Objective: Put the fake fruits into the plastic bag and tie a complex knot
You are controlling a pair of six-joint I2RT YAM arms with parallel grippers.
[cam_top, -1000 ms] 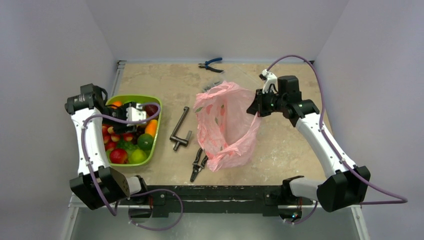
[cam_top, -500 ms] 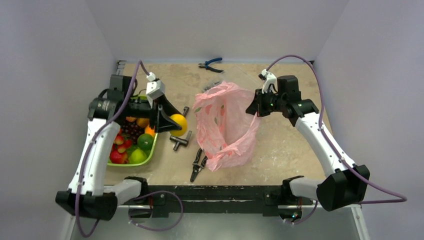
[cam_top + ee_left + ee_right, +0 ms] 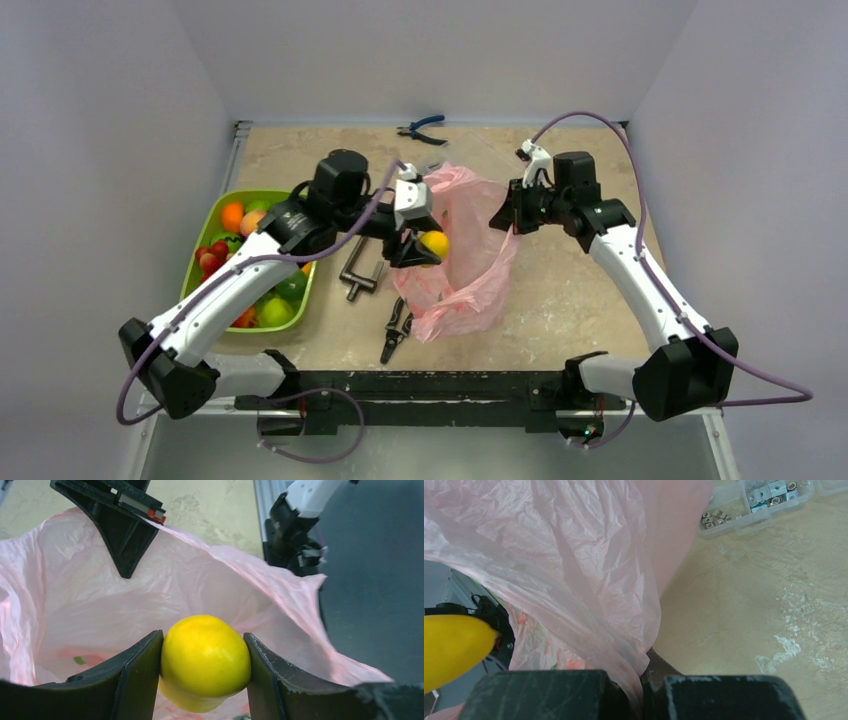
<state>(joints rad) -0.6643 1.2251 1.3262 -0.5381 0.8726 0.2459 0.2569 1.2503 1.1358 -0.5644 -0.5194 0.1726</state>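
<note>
While the left fingers (image 3: 135,680) are pinching 1 yellow fruit (image 3: 205,660) right over the open mouth of the pink plastic bag (image 3: 470,300), the right fingers (image 3: 549,695) are pressing together on the bag's edge and holding it up. Many fruits (image 3: 232,216) are sitting in the green tray (image 3: 212,208) on the worktop (image 3: 570,300). I cannot tell if any fruit is lying inside the bag. I think the job is only just getting going: most fruits are waiting, and no knot is tied yet.

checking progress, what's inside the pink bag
No fruit shows inside the plastic bag, only pink film; the yellow fruit in the left end effector hides its bottom.
</note>
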